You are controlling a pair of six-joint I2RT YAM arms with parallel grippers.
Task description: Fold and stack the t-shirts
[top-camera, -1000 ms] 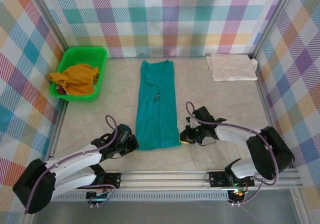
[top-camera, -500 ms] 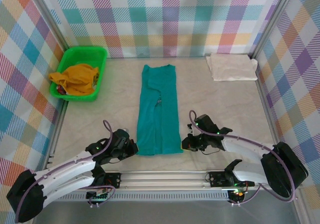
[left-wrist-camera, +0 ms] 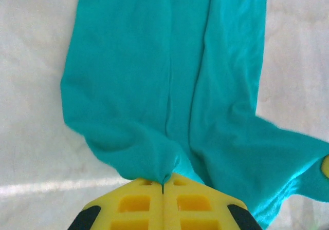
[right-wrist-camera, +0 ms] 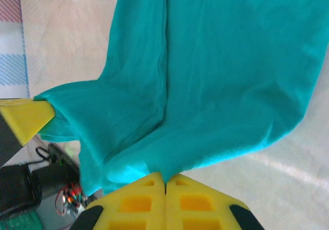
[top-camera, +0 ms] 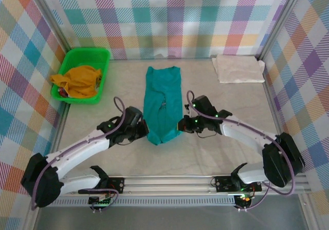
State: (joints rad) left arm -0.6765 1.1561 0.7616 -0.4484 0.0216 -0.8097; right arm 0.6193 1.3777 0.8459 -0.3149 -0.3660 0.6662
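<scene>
Mustard cloth lies in the green basket, while left gripper and right gripper each pinch the teal t-shirt.

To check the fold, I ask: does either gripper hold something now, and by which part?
Both hold the teal shirt by its near edge: the left gripper is shut on the left corner, the right gripper on the right corner.

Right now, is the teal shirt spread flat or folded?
Folded: teal shirt forms a narrow strip, near end pinched by left hand and right hand.
</scene>
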